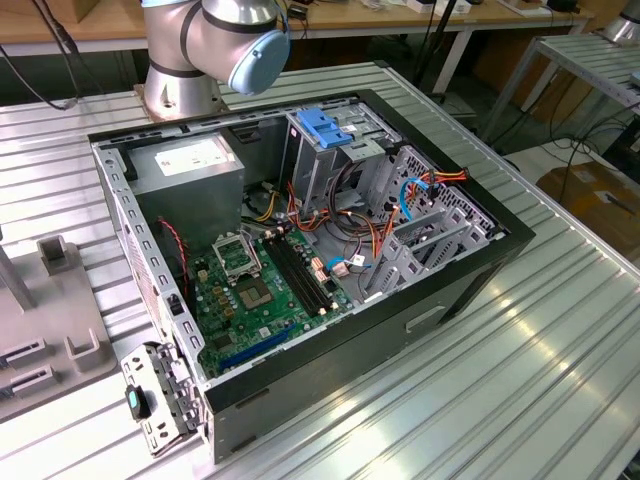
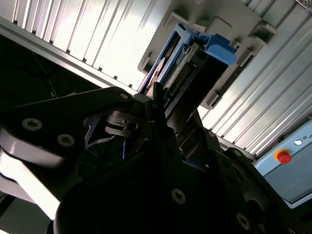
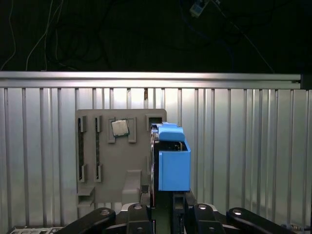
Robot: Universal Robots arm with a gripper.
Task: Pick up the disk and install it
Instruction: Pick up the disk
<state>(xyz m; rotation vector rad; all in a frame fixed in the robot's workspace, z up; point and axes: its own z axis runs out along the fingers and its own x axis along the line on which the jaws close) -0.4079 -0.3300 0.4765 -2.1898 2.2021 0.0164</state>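
The disk (image 3: 170,163) stands up on its edge in both wrist views. In the first wrist view its blue rail faces me. In the second wrist view the disk (image 2: 195,61) has blue plastic at its far end.

It is up in the air above a grey holder (image 3: 112,165). Its near end comes right down to my claw (image 3: 163,209). My claw is right up against the disk. I am holding it.

The grey holder has thin slots in it. A small square chip (image 3: 120,127) lies beside them. The holder lies flat on a silver table (image 3: 243,146) with long ridges.

In the exterior view the grey holder (image 1: 60,320) is at the exterior view's left edge. An open computer case (image 1: 480,270) lies on the table beside it. Inside the case I see a green board (image 1: 260,300) and a grey box (image 1: 190,165) with a white label. There is also a blue bracket (image 1: 325,125) on top of a metal cage, and lots of coloured wires. The bottom of my arm (image 1: 200,50) stands on the table behind the case.

In the second wrist view a red button (image 2: 282,156) sits on a pale box past the table.
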